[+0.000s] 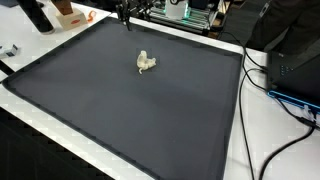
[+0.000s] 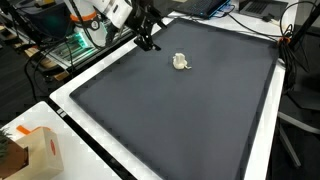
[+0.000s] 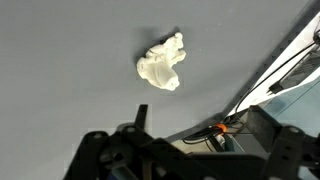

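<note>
Lump [image 1: 146, 63], white, crumpled, lies on dark mat [image 1: 120, 115]. Hand [image 2: 148, 43] hovers near mat edge, jaws apart, empty. Box [image 2: 40, 152] on desk [image 2: 85, 145], contents unseen.

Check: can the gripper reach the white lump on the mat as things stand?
Probably yes. The white lump lies alone on the dark mat, nothing around it; the gripper hovers near the mat's edge, jaws open, only bare mat between.

Soft, even light filled the room; the white lump [image 3: 162, 62] cast little shadow; the wrist view blurred at six o'clock.
</note>
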{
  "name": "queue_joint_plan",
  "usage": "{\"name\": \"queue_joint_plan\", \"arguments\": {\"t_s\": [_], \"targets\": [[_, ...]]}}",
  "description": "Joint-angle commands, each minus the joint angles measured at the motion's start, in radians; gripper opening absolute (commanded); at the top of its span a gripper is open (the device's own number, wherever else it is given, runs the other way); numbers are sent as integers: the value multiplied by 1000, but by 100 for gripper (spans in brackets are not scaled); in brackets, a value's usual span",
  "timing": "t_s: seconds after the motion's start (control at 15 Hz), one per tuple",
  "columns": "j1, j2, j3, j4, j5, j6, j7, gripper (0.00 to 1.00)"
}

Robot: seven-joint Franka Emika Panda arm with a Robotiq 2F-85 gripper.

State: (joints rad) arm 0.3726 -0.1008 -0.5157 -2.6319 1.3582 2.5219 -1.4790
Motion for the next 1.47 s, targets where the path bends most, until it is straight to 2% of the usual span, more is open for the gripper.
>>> {"name": "queue_joint_plan", "arguments": {"t_s": [0.0,0.2,0.47,0.6,0.93,1.4], "targets": [[-207,167,191,85,43,-80,107,100],[-308,251,276,144,31,-116,179,100],[-383,320,336,203,15,-126,262,100],[-404,353,352,229,1,-126,319,100],[-449,413,371,290,1,-209,411,100],[-468,482,372,373,-60,-285,611,100]]}}
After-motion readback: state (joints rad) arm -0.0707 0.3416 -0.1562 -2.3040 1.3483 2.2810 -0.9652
